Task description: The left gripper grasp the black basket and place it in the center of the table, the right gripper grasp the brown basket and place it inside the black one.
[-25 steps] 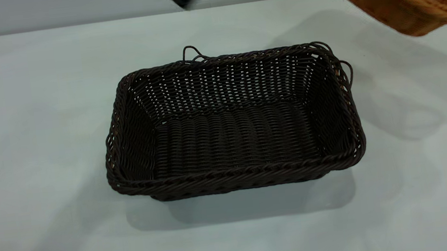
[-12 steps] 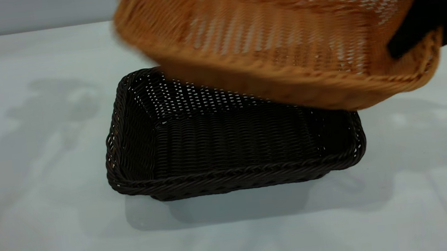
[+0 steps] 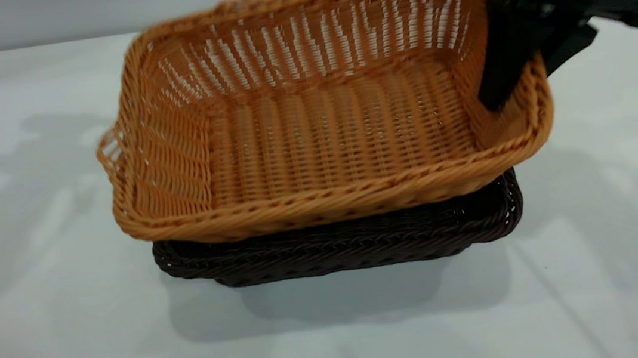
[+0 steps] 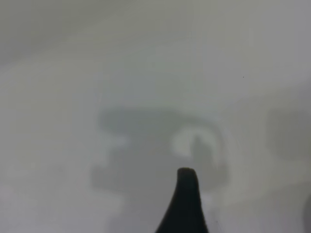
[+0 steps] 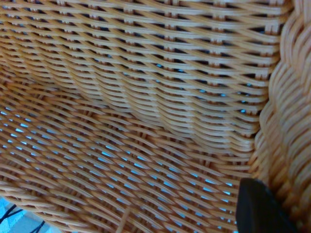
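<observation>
The right end effector (image 3: 514, 69) is clamped over the right wall of the brown basket (image 3: 314, 137), holding it tilted directly above the black basket (image 3: 338, 246) at the middle of the surface (image 3: 42, 330), while the left end effector (image 4: 182, 204) hangs over bare surface, its opening impossible to tell.

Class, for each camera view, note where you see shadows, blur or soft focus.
Exterior view: soft shadows fall on the table beneath the black basket; the right gripper and brown basket look slightly smeared. Left wrist view: everything is out of focus, with a dark blurred left gripper over shadowed tabletop. Right wrist view: the wicker weave is sharp.
</observation>
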Available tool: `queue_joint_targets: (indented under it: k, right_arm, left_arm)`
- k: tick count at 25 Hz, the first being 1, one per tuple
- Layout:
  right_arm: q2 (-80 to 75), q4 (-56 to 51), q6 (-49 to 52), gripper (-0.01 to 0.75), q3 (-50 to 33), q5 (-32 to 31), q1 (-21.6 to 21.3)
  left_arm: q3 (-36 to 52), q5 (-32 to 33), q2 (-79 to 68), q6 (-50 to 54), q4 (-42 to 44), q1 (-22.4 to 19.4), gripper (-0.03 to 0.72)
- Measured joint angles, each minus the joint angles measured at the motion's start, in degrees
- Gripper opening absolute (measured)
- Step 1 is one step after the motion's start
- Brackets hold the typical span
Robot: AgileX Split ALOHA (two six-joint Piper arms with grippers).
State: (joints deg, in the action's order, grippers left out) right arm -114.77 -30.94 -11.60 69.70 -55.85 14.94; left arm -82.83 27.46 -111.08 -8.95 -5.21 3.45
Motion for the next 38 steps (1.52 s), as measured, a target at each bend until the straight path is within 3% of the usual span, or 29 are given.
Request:
queue_joint_targets:
  k: [8,17,20,33,38]
  right_arm:
    - [-5.2,0.4,0.8,0.113,2.5,0.3,-0.1]
    - [-5.6,0.8,-5.2,0.527,2.7,1.3,-0.1]
    - [-5.6,3.2,-5.8,0.617,3.5,1.1,-0.1]
    - [12.4,16.6,3.7,0.617,13.0,-4.3,-0.1]
    - [27.1,17.8,3.9,0.596,13.0,-8.7,-0.1]
  left_arm:
    - [0.0,0.0,0.0,-0.3,0.0,0.0,0.582]
    - [0.0,0.0,0.0,-0.4,0.0,0.0,0.582]
    - [0.0,-0.1,0.1,-0.4,0.0,0.0,0.582]
    - [0.0,0.0,15.5,-1.7,5.2,0.0,0.582]
    - [0.0,7.3,25.1,1.0,5.2,0.0,0.582]
